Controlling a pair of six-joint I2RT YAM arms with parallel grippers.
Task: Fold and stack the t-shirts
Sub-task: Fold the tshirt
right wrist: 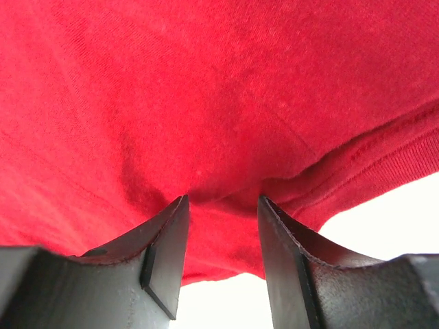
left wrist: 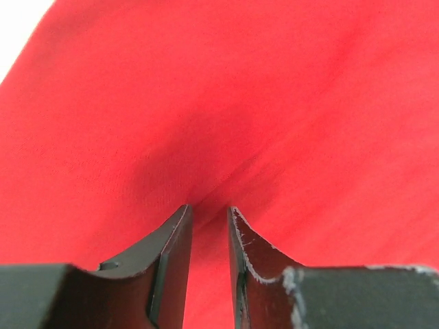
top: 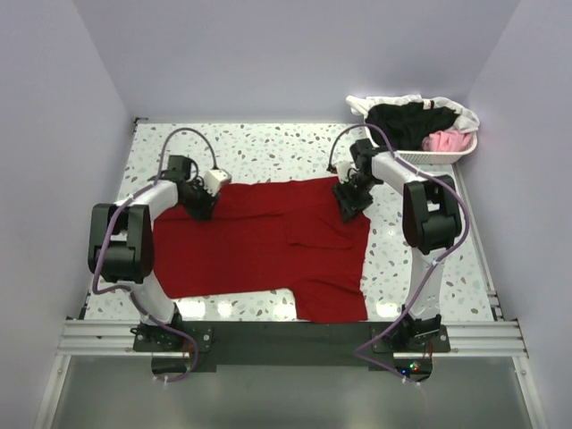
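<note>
The dark red t-shirt point(top: 250, 246) lies spread across the middle of the table, with a folded-over layer near its right side. My left gripper point(top: 198, 207) sits at its upper left corner. In the left wrist view the left gripper point(left wrist: 209, 209) is part open over the red cloth point(left wrist: 274, 103), creases running to the tips. My right gripper point(top: 350, 204) is at the upper right corner. In the right wrist view the right gripper point(right wrist: 221, 199) is open over a bunched fold at the hem point(right wrist: 384, 164). Black point(top: 407, 121), pink point(top: 447, 140) and white point(top: 375, 104) t-shirts lie in the basket.
The white slotted basket point(top: 420, 159) stands at the back right corner of the speckled table point(top: 268, 147). Pale walls close in the back and both sides. The arms' bases are on the metal rail point(top: 286, 338) at the near edge.
</note>
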